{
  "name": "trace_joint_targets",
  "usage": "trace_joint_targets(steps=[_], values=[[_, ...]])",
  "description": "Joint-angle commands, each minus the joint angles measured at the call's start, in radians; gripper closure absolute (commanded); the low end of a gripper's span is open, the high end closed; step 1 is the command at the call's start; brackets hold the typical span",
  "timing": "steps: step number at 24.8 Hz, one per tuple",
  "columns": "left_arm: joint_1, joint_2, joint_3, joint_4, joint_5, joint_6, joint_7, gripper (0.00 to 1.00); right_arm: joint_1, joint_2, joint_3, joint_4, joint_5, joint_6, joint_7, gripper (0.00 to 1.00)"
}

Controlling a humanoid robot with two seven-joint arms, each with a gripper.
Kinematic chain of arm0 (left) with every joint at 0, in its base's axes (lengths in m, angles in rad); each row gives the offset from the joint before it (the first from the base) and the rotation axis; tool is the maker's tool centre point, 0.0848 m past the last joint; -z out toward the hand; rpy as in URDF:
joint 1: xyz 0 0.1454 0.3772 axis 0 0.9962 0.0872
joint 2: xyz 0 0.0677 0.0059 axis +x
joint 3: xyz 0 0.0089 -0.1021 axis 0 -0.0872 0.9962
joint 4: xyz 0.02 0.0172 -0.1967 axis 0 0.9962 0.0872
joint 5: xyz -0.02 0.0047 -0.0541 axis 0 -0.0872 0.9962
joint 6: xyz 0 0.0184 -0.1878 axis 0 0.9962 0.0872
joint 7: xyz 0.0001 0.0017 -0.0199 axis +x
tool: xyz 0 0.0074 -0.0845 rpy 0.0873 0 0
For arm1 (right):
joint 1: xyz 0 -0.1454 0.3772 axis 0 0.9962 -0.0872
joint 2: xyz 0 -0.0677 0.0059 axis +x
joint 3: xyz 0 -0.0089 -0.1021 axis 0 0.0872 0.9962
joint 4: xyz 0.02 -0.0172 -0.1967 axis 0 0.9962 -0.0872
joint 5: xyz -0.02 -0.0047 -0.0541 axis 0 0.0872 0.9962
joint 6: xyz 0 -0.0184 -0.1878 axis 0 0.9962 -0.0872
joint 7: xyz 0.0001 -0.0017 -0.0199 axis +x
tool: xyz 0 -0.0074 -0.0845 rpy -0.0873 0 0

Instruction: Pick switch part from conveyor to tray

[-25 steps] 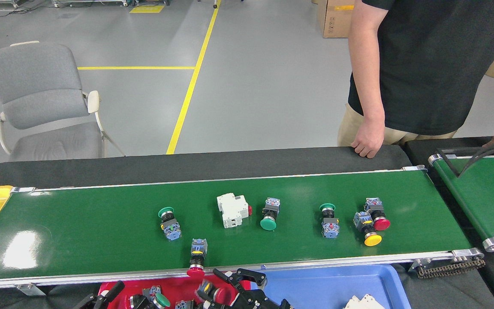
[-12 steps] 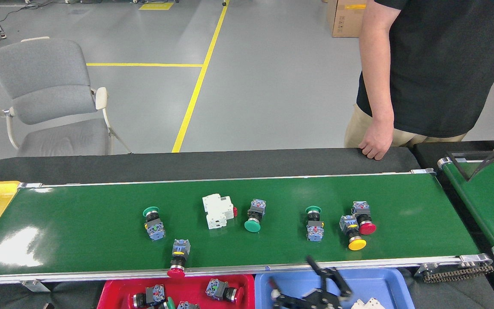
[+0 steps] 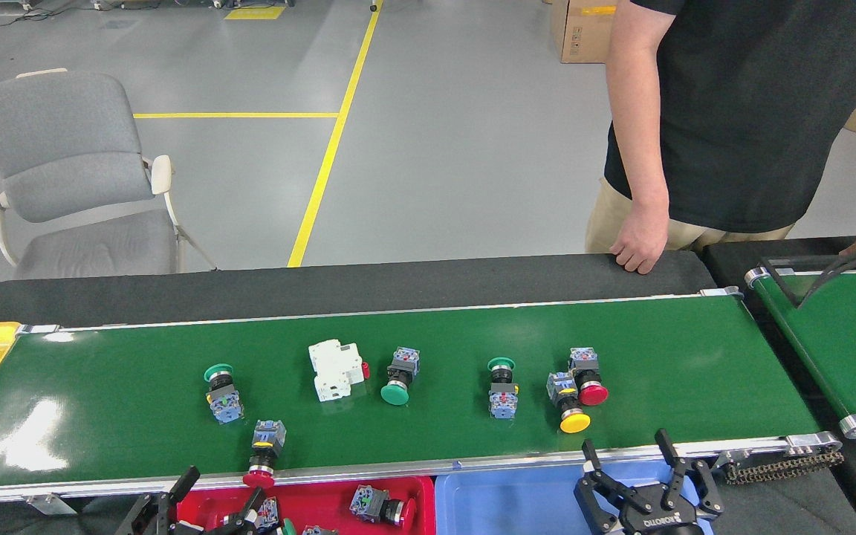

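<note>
— Looking over the conveyor (image 3: 138, 401), which switch part is handiest?

— Probably the yellow-capped pushbutton (image 3: 568, 405), lying on its side near the belt's near rail, just beyond the right gripper (image 3: 640, 464). A red-capped pushbutton (image 3: 586, 377) lies touching or nearly touching it, so a clean hold on one alone needs care. Other parts lie further along the belt: three green-capped pushbuttons, a white circuit breaker (image 3: 335, 368), and another red-capped one (image 3: 261, 457) whose cap reaches the near rail.

— How would it handle?

— I judge it light and rigid, hard plastic with a smooth rounded cap that would slip. The squarer blue-grey contact block behind the cap offers flatter faces, so I'd take hold there, across the body.

— And the fingers?

— The right gripper's fingers are spread open, empty, hovering over the blue tray (image 3: 517, 501) just short of the conveyor's near rail. The left gripper (image 3: 198, 494) sits at the red tray (image 3: 413, 490); its fingers look parted and hold nothing that I can see.

— Any writing?

— White lettering on the right gripper's body, seen upside down, too small for me to read surely. A cardboard box (image 3: 580, 30) on the floor beyond the conveyor carries a yellow label, unreadable.

— Anyone nearby?

— A person rests a hand (image 3: 637, 241) on the black bench (image 3: 324, 286) edge at the conveyor's far side.
</note>
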State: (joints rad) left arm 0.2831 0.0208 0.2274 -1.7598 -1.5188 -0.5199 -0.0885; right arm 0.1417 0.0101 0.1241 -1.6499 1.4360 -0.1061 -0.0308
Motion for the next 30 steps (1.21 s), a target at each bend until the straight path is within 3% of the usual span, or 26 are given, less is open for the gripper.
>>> trace_joint_targets(steps=[1,6,7,9,11,13,14,15,17,20,26,28,30], values=[[-0.013,-0.001,0.004,-0.003,-0.012,0.014,-0.004,0.00,-0.050,0.002,0.037,0.028,0.003,0.011,0.015,0.02],[-0.062,-0.002,0.006,0.042,-0.018,0.018,-0.005,0.00,-0.131,0.010,0.112,0.131,0.006,0.054,0.035,0.02],[-0.076,-0.002,0.006,0.052,-0.018,0.031,-0.005,0.00,-0.140,0.019,0.121,0.147,0.004,0.074,0.042,0.06],[-0.099,0.007,0.004,0.079,-0.018,0.057,-0.005,0.00,-0.157,0.028,0.126,0.160,0.001,0.085,0.048,0.30],[-0.139,0.010,0.003,0.120,-0.020,0.080,-0.007,0.01,-0.169,0.022,0.134,0.164,0.003,0.083,0.058,0.66],[-0.168,0.011,0.001,0.148,-0.020,0.093,-0.007,0.05,-0.174,0.013,0.149,0.162,0.003,0.083,0.069,0.83],[-0.176,0.011,0.003,0.158,-0.020,0.097,-0.007,0.11,-0.177,0.008,0.154,0.162,0.003,0.083,0.069,0.87],[-0.177,0.013,0.004,0.164,-0.020,0.095,-0.005,0.20,-0.177,0.007,0.157,0.164,0.003,0.083,0.069,0.88],[-0.170,0.015,0.004,0.171,-0.018,0.087,-0.005,0.47,-0.177,0.007,0.157,0.162,0.003,0.082,0.069,0.89],[-0.154,0.015,0.000,0.169,-0.014,0.081,-0.005,0.68,-0.175,0.007,0.158,0.162,0.003,0.080,0.069,0.91],[-0.088,0.011,-0.002,0.092,0.005,0.021,0.001,0.86,-0.160,-0.002,0.223,0.119,0.003,-0.003,0.068,0.91],[-0.012,0.007,-0.002,0.003,0.045,-0.068,0.001,0.85,-0.154,-0.024,0.276,0.084,0.003,-0.035,0.068,0.91],[0.044,-0.002,-0.003,-0.023,0.068,-0.186,0.000,0.78,-0.146,-0.039,0.345,0.045,0.006,-0.050,0.068,0.91]])
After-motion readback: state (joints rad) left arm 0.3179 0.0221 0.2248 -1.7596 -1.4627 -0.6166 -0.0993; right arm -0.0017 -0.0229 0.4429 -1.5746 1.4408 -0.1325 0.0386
